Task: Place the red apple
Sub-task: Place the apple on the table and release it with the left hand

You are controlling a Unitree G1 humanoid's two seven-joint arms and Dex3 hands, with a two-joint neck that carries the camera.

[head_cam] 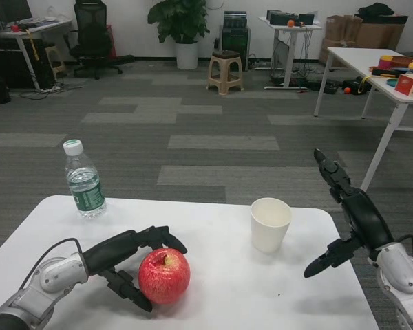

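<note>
The red apple (164, 276) stands upright on the white table (227, 289), near its front middle-left. My left hand (127, 260) lies against the apple's left side, its fingers curved over the top and under the front, touching or nearly touching it. The apple's weight rests on the table. My right hand (347, 220) hovers over the table's right edge with fingers spread wide and nothing in it.
A white paper cup (270, 224) stands right of the apple. A water bottle (84, 180) with a green label stands at the table's far left edge. Beyond are grey carpet, a stool, a plant, desks and another white table at right.
</note>
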